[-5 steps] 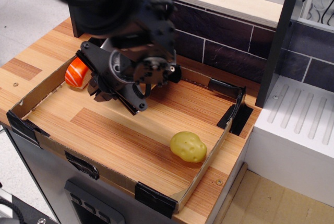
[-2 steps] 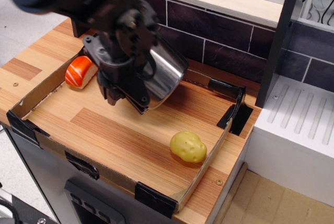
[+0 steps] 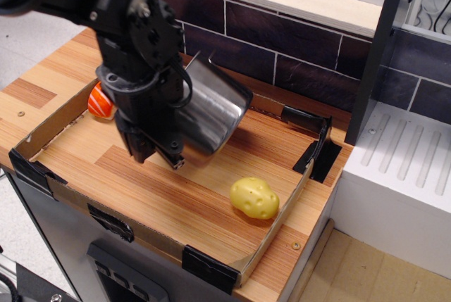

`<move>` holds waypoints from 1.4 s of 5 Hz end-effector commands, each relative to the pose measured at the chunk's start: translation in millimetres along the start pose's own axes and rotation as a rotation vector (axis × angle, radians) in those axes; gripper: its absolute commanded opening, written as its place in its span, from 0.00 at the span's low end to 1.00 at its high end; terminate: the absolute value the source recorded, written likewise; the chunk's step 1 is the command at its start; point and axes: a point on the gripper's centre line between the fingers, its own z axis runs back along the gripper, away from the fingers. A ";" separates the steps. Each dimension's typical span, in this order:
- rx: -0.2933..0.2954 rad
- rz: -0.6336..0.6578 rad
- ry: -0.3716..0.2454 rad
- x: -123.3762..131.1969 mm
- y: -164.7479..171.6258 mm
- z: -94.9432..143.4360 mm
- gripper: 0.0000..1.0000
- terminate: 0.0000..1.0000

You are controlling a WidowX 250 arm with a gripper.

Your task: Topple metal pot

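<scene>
The metal pot (image 3: 215,112) is a shiny steel cylinder. It is tipped over at a steep slant in the back middle of the cardboard tray (image 3: 141,230), with its base pointing down and right and its mouth turned up and left. My black gripper (image 3: 158,154) stands right in front of the mouth end and covers the rim. It appears shut on the rim and holds the pot at that tilt. The fingertips reach down close to the wooden floor. The pot's handles are hidden.
A yellow potato toy (image 3: 254,198) lies at the tray's front right. An orange and white toy (image 3: 99,101) sits at the back left, partly behind my arm. A dark tiled wall (image 3: 296,41) runs behind; a white rack (image 3: 409,161) stands to the right.
My gripper has moved left and toward the front, and the pot has come out from behind it, tipping further toward the front left. The potato has not moved.
</scene>
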 end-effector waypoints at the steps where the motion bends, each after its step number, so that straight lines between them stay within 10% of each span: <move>1: -0.119 0.027 0.023 -9.9 19.2 -4.2 0.00 0.00; 2: -0.123 0.051 0.034 -8.2 22.8 -4.1 0.00 0.00; 3: -0.112 0.080 0.028 -4.0 29.5 0.2 1.00 0.00; 7: -0.199 0.109 0.005 9.9 28.3 50.5 1.00 0.00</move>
